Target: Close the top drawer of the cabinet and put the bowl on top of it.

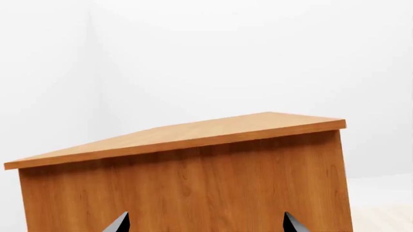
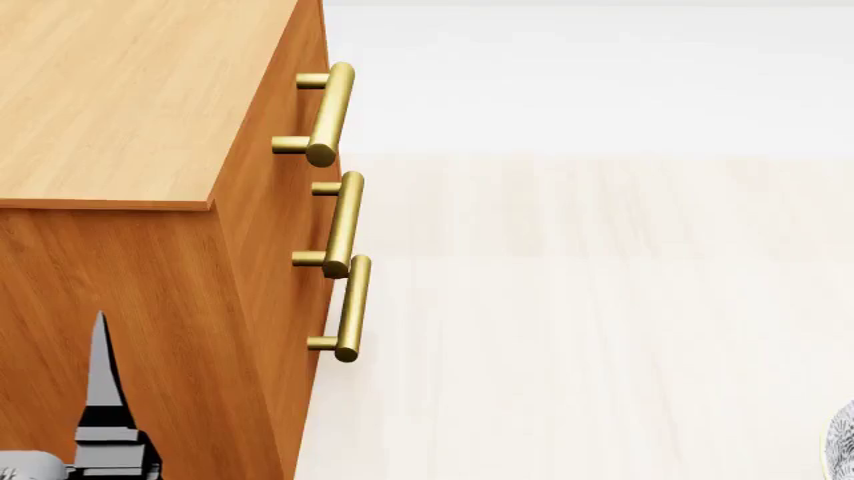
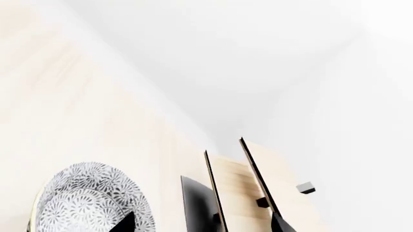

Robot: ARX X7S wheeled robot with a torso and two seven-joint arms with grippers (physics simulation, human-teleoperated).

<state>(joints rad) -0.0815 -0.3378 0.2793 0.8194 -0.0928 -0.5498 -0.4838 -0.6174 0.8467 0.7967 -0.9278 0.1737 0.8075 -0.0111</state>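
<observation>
Top drawer of the orange-brown wood cabinet looks flush, so I judge bowl pickup next: right fingers spread near the floral white-grey bowl; left fingers spread, empty.

Little of the robot shows. In the head view the left gripper appears as one slim finger, light grey and tapering to a sharp point, with a black band and a stepped grey-and-black block at its base; a pale grey rounded housing sits at its seven o'clock. In the left wrist view only two dark, wedge-shaped fingertips poke in. The right gripper likewise shows two black pointed fingertips.
</observation>
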